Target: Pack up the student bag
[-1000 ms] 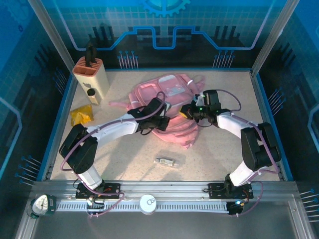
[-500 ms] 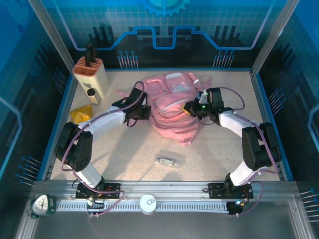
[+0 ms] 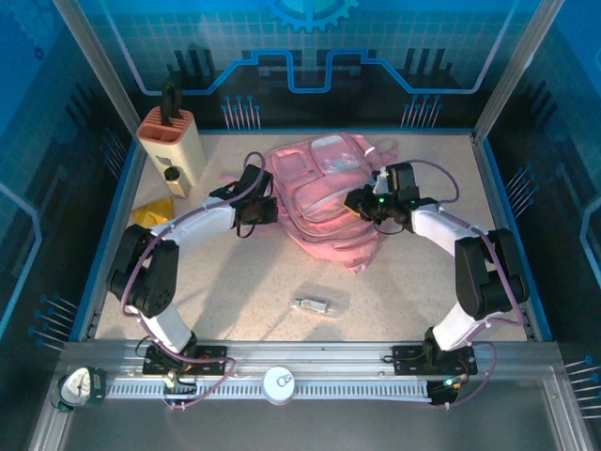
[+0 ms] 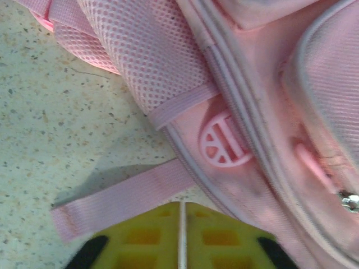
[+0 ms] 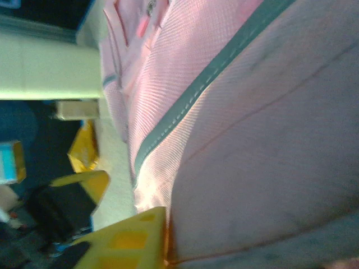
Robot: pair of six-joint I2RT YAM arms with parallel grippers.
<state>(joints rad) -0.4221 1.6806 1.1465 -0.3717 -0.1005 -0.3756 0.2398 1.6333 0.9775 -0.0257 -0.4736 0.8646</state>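
- The student bag point(image 3: 324, 199) lay flat on the table point(image 3: 235, 282), toward the back. Soft, floppy, probably light, so I'd pinch a strap point(image 4: 123, 200) or seam.
- Left gripper point(image 4: 180, 208) sat at its left edge, fingers all but closed on nothing.
- Right gripper point(image 3: 357, 202) pressed into its right side; couldn't tell its opening.

We take the speckled beige tabletop point(image 3: 235, 291) as reference: a blue rim point(image 3: 423, 132) boxes it in. Behind the tabletop we see a blue back wall point(image 3: 423, 38) with grid print, lighter circuit-style outlines and a gear emblem point(image 3: 310, 7) top centre. Slanted aluminium posts point(image 3: 94, 70) rise from its far corners, dark blue side panels point(image 3: 38, 188) flank it, and we have a slotted aluminium rail point(image 3: 329, 387) along its near edge, all in cool blue light.
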